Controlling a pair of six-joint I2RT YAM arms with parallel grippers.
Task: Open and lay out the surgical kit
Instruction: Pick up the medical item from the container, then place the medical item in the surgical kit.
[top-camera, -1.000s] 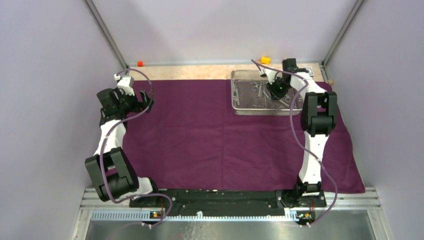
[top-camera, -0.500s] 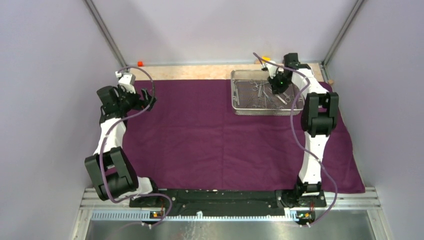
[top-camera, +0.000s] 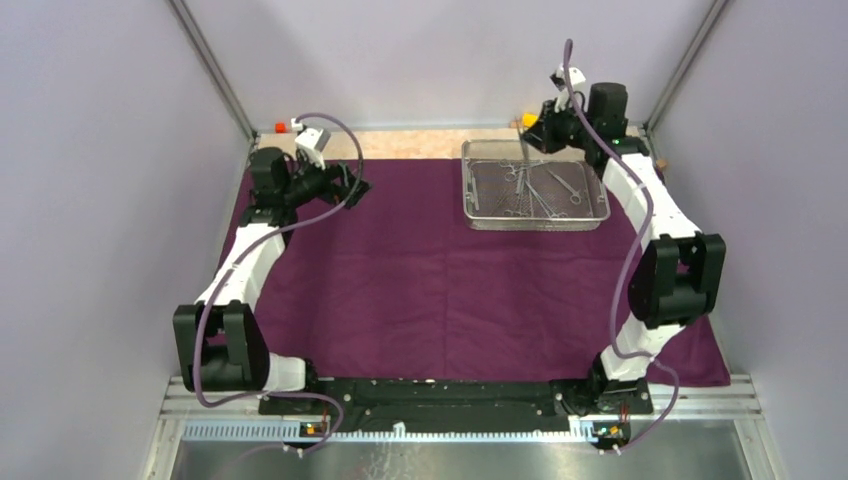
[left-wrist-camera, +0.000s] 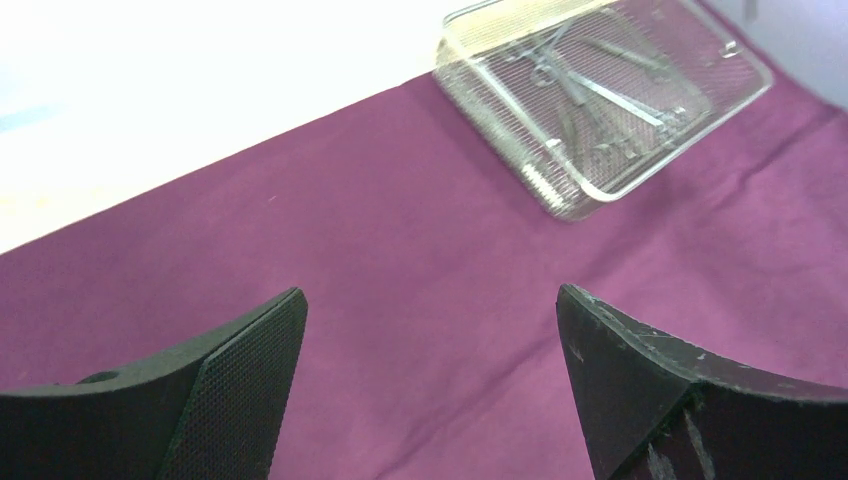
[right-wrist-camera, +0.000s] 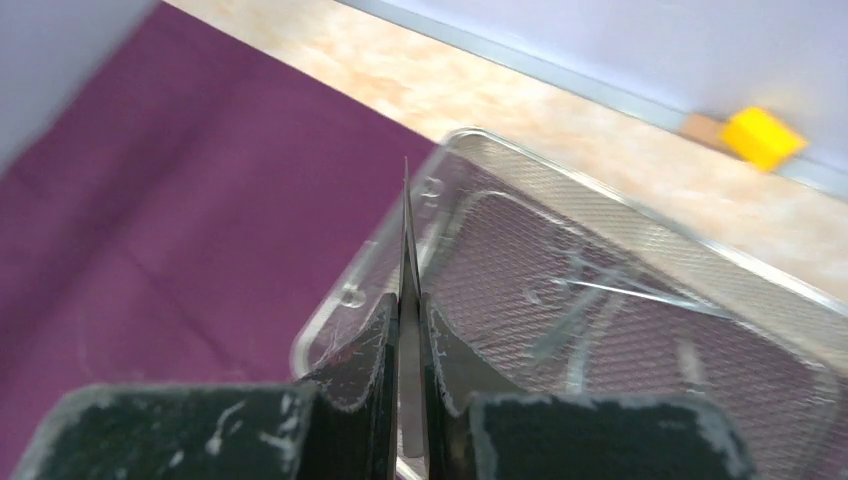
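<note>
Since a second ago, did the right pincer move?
Yes: right pincer, shut on slim steel instrument, moved from inside rectangular silver wire-mesh tray to over its far edge.

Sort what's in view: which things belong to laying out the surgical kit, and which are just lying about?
Job: purple cloth wrap; wire-mesh tray; steel instruments in the tray; slim steel instrument pinched in the right hand.
Lying about: yellow block behind the tray; red block at the far left corner.

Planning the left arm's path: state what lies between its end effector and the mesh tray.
Only bare purple cloth lies between the left end effector and the mesh tray, as the left wrist view shows.
</note>
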